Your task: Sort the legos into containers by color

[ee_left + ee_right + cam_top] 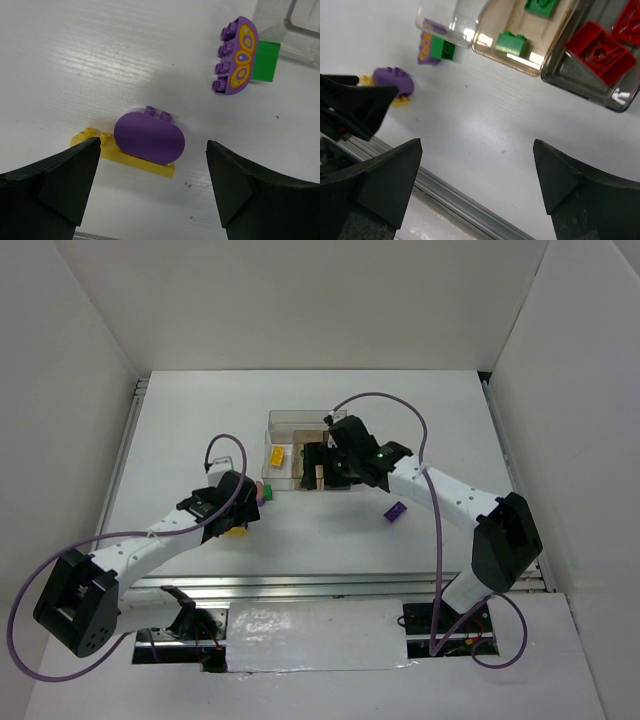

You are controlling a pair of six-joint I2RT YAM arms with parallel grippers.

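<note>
Tan bin (pixel 496 31): green bricks (pixel 512 44); grey bin (pixel 574 76): red bricks (pixel 598 50).

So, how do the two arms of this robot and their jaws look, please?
Both the left arm and the right arm have white link covers and bulky black joint housings. A thin purple cable loops along each arm. A small green light glows near the right wrist. The jaws are matte black and wedge-shaped, with no visible markings.

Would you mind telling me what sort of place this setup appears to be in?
Probably a robotics lab test cell: plain white panels wall in a white table, two arms stand by an aluminium rail, and legos lie beside clear containers.
</note>
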